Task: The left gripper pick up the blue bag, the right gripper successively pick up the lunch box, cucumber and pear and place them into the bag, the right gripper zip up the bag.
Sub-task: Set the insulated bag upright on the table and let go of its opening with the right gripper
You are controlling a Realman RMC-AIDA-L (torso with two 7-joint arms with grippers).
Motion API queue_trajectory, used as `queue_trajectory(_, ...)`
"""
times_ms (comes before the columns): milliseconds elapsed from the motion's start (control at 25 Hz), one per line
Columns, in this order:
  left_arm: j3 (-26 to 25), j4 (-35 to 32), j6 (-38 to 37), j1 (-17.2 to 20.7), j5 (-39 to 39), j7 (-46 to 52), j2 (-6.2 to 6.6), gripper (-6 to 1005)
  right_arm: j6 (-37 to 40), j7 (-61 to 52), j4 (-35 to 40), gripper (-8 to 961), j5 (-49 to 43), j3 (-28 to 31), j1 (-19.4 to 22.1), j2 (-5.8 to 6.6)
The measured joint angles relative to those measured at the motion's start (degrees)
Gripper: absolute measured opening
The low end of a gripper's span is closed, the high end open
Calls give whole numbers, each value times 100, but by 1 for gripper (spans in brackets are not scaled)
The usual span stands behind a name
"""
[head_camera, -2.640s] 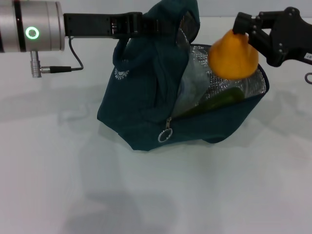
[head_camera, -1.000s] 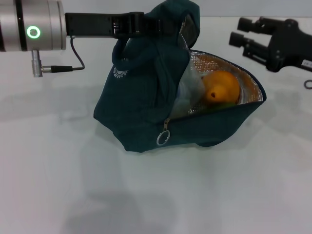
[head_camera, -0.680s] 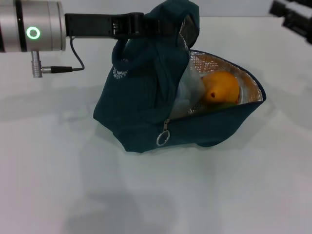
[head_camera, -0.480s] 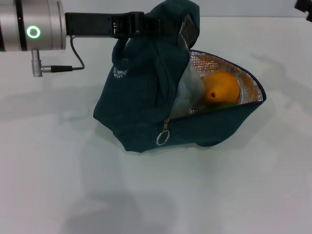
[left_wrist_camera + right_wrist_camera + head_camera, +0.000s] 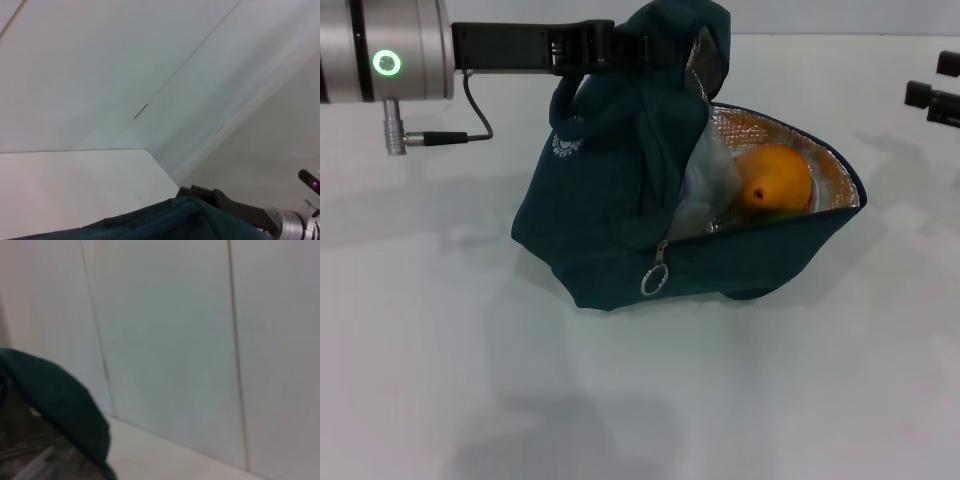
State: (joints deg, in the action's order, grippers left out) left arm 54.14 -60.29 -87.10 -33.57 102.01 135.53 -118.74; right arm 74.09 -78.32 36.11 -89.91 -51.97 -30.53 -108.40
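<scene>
The blue bag (image 5: pixel 600 200) sits on the white table, its top held up by my left gripper (image 5: pixel 625 50), which is shut on the bag's upper fabric by the handles. The bag's mouth is open and shows the silver lining. The pear (image 5: pixel 775 180) lies inside. The clear lunch box (image 5: pixel 710 185) shows beside it, and a sliver of the green cucumber (image 5: pixel 782 213) below it. The zipper's ring pull (image 5: pixel 655 283) hangs at the front. My right gripper (image 5: pixel 935 80) is open and empty at the right edge, apart from the bag. The bag's fabric also shows in the left wrist view (image 5: pixel 175 220) and the right wrist view (image 5: pixel 60 405).
The white table (image 5: pixel 620 400) spreads in front of and around the bag. A black cable (image 5: pixel 470 115) loops under my left wrist. A pale wall stands behind the table.
My right gripper let the pear go into the bag, drew away up and right out of view, and now shows again at the right edge. The left gripper and bag have barely moved.
</scene>
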Motion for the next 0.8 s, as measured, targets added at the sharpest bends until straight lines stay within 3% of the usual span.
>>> queue_trajectory(480,1,9,0,26,-43,-8,9,40,260,-623,3,669,-248,-525,-57,-105)
queue_trajectory(800,0,28,0,20,-44,-53,2,40,42,-645,-41,663,-542,-592,-161,-298)
